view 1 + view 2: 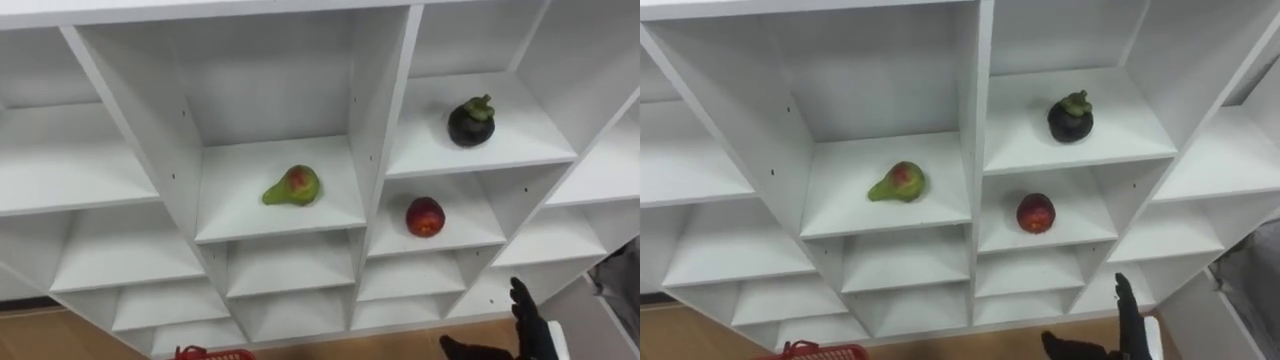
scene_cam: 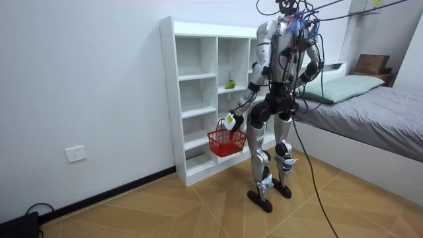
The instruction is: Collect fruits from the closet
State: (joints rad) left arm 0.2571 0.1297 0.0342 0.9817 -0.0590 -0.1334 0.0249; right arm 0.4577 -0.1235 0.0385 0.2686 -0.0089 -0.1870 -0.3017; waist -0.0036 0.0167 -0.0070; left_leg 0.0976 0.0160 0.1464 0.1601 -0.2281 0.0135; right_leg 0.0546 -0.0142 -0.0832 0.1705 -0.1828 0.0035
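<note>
Room: white wall [image 2: 79,79], wood floor [image 2: 165,205], a socket [image 2: 77,154] low on the wall, a bed [image 2: 383,112] at the room view's right. White open closet [image 2: 170,99] stands against the wall, split into many compartments. The robot stands upright just before it, facing it.

Fruits, three, each alone on a white shelf:
- pear [image 1: 292,187]: green with a red blush, lying on its side in a compartment of the middle column, neck toward the robot's left.
- mangosteen [image 1: 471,122]: dark purple, almost black, green cap on top; upright in the next column to the right, one shelf level higher than the pear.
- red fruit [image 1: 425,216]: round, glossy, deep red; in the compartment directly under the mangosteen. Kind not clear.

Right hand [image 1: 528,325]: low at the right edge of the eye views, below the closet's shelves, fingers straight and pointing up, thumb spread, nothing in it. Well apart from every fruit.

Left hand [image 2: 231,121]: down at hip level in the room view, fingers closed over the handle of a red basket [image 2: 227,142] that hangs from it beside the closet's lower shelves. What the basket holds cannot be told.
</note>
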